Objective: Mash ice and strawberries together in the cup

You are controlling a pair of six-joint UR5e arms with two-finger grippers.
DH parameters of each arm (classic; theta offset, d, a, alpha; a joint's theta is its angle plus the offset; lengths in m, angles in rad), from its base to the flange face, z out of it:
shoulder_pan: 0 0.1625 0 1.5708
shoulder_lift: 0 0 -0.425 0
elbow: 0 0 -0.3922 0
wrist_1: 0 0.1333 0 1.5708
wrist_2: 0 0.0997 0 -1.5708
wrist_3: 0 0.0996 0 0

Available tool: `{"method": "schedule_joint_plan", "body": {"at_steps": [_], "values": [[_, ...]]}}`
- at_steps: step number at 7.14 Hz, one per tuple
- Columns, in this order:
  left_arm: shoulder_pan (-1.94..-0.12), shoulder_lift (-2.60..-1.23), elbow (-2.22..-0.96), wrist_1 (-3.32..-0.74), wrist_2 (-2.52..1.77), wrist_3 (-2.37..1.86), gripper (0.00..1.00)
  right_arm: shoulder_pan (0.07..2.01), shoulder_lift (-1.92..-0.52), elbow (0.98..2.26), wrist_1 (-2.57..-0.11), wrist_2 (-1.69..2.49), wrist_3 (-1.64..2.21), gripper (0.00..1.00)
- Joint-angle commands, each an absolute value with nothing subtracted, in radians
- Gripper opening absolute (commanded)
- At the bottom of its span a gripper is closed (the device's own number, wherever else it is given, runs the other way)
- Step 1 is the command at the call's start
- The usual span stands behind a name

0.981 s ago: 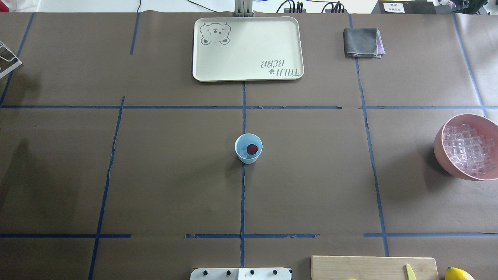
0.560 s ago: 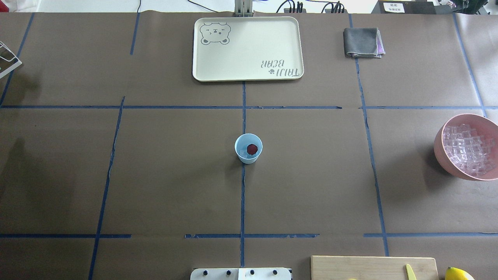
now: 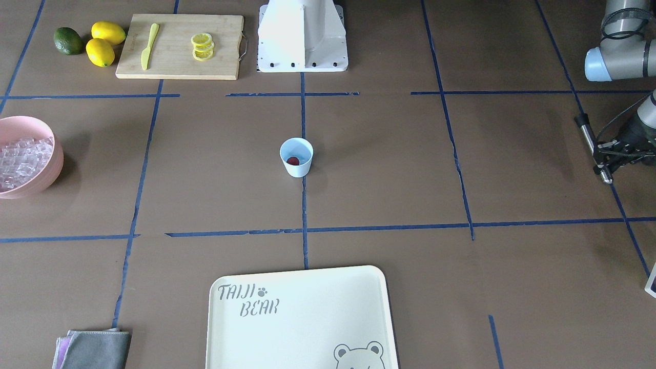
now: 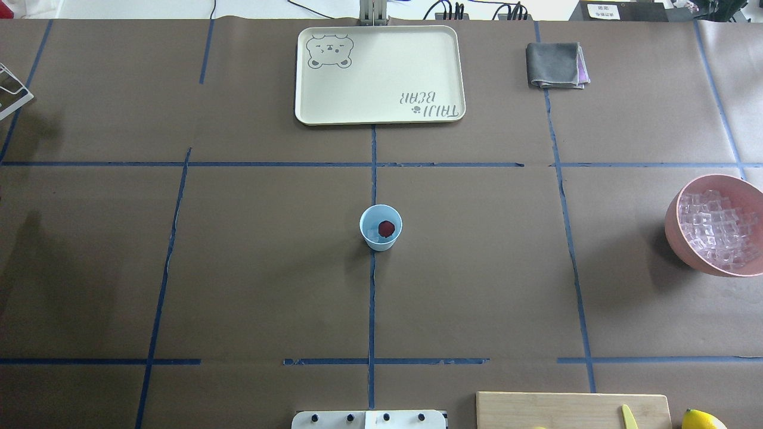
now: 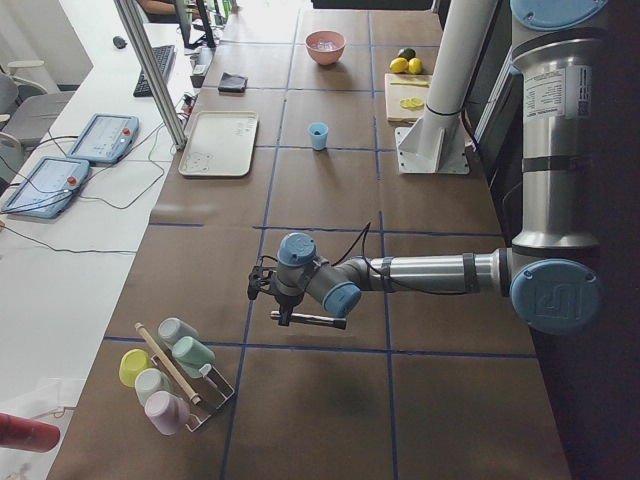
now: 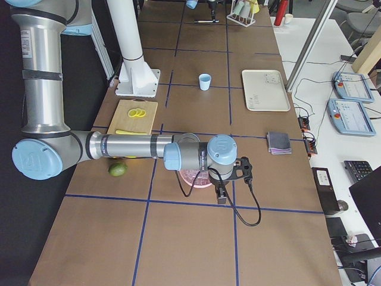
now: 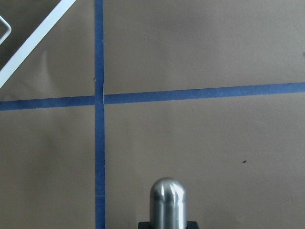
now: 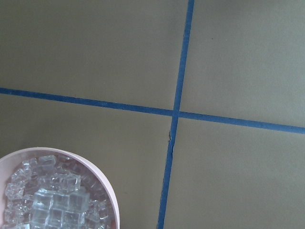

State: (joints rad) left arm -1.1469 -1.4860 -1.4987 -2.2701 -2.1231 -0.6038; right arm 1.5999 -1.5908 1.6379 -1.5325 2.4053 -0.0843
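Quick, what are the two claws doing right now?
Left gripper: shut on the metal rod.
Right gripper: cannot tell, seen only from the side.

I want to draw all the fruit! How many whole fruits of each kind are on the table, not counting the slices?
yellow lemons: 2
dark green fruit: 1
red strawberry, inside the cup: 1
Total: 4

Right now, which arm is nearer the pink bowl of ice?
Right. The right gripper hangs beside the pink bowl; the left gripper, holding a metal rod, is at the table's far end.
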Motion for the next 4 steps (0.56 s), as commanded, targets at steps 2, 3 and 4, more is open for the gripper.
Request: {"method": "schedule_joint_plan", "body": {"at_steps": [2,3,4], "values": [[-1.144,-1.491,-1.488,-2.287,-2.114,-0.604,1.00,1.600,-1.591,1.637,-1.532,2.408,-0.084,1.00],[-1.143,-1.491,-1.486,-2.286,-2.117,-0.601,1.00,1.600,-1.591,1.635,-1.534,2.411,-0.084,1.00],[-1.143,-1.493,-1.488,-2.283,-2.123,-0.600,1.00,1.600,-1.592,1.635,-1.534,2.413,-0.084,1.00]]}}
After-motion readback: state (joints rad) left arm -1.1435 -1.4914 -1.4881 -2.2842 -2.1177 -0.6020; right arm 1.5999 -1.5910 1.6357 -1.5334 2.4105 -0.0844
